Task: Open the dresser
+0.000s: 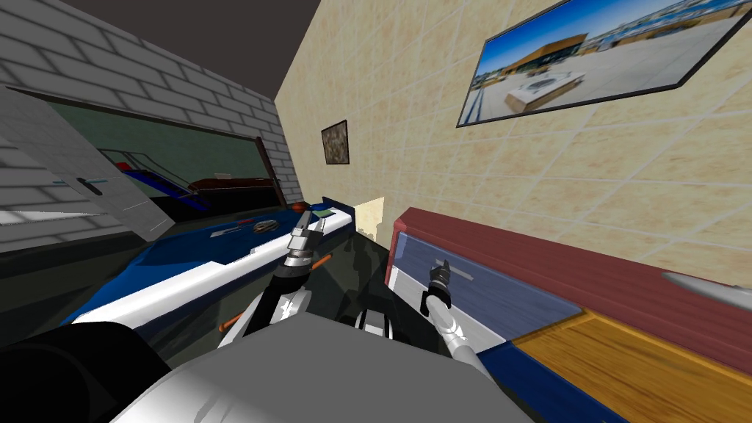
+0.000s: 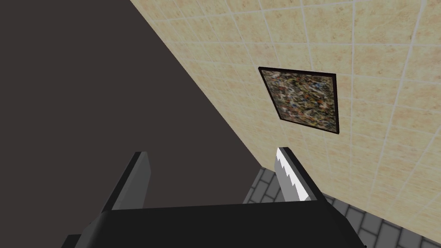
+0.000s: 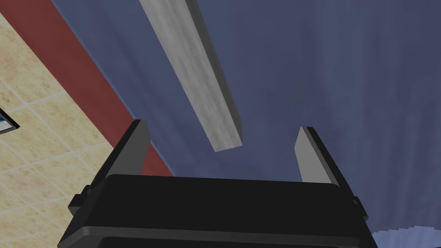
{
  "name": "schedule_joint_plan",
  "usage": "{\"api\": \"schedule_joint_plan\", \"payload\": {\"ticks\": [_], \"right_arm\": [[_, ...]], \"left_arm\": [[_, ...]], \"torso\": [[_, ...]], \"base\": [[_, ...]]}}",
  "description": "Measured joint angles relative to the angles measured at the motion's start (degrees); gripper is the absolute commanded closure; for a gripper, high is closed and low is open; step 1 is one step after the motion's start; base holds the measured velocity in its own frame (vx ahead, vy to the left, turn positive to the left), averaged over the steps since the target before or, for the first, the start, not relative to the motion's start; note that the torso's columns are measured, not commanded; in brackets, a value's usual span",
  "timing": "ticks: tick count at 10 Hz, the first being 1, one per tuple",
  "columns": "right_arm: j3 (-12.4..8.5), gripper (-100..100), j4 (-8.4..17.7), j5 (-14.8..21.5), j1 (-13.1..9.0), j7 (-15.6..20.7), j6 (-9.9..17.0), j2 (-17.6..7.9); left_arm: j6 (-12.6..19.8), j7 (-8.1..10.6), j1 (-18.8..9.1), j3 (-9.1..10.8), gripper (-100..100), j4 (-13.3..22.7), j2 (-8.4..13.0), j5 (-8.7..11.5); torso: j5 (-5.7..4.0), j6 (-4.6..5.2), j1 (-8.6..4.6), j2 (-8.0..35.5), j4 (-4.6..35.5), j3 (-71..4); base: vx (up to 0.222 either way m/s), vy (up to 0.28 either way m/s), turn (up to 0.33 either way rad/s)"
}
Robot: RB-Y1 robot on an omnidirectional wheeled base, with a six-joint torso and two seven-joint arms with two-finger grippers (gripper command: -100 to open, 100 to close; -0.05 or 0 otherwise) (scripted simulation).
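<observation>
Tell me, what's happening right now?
Right gripper open at end of grey handle, not gripping. Left gripper open, raised, idle. Blue dresser front unobstructed.

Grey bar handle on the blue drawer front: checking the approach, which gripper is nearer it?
Right. The right gripper faces the grey bar handle, its end just ahead between the open fingers. The left gripper, also open, is raised off to the left, away from it.

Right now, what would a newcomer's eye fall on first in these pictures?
First, the open right hand right at the grey bar handle on the blue drawer front of the red-topped dresser. Next, the wide framed landscape picture on the beige tiled wall above it. The left hand is raised and open.
</observation>
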Motion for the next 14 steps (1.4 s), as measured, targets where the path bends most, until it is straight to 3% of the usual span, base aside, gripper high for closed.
{"api": "schedule_joint_plan", "payload": {"ticks": [2,8,9,10,14], "right_arm": [[0.92,-100,-0.24,0.38,-0.25,0.53,-0.2,0.98],[4.68,-100,-5.85,2.02,3.08,3.35,-0.8,3.34],[4.72,100,-6.05,2.01,3.16,3.59,-0.86,3.37],[3.84,100,-6.4,1.47,3.43,3.7,-0.76,2.76],[1.02,100,-1.31,0.46,0.49,1.07,-0.2,0.82]], "left_arm": [[0.0,0.0,0.02,0.01,0,0.0,0.0,0.0],[0.0,0.0,0.01,0.0,0,0.0,0.0,0.0],[0.0,0.0,0.0,0.0,0,0.0,0.0,0.0],[0.0,0.0,-0.03,-0.02,0,0.0,-0.01,0.0],[0.0,0.0,-0.03,-0.01,0,0.0,-0.01,0.0]], "torso": [[0.0,0.04,-0.03,-0.19,-0.04,-0.1],[0.0,-0.01,0.02,0.08,0.03,0.05],[0.03,-0.03,0.1,0.2,0.05,0.12],[-0.02,-0.18,0.16,0.21,0.0,0.16],[-0.11,-0.16,0.03,-0.05,-0.06,-0.01]], "base": [[0.09,-0.056,-0.208],[0.09,-0.038,-0.132],[-0.077,0.032,0.277],[-0.107,0.04,0.168],[-0.11,0.046,0.151]]}}
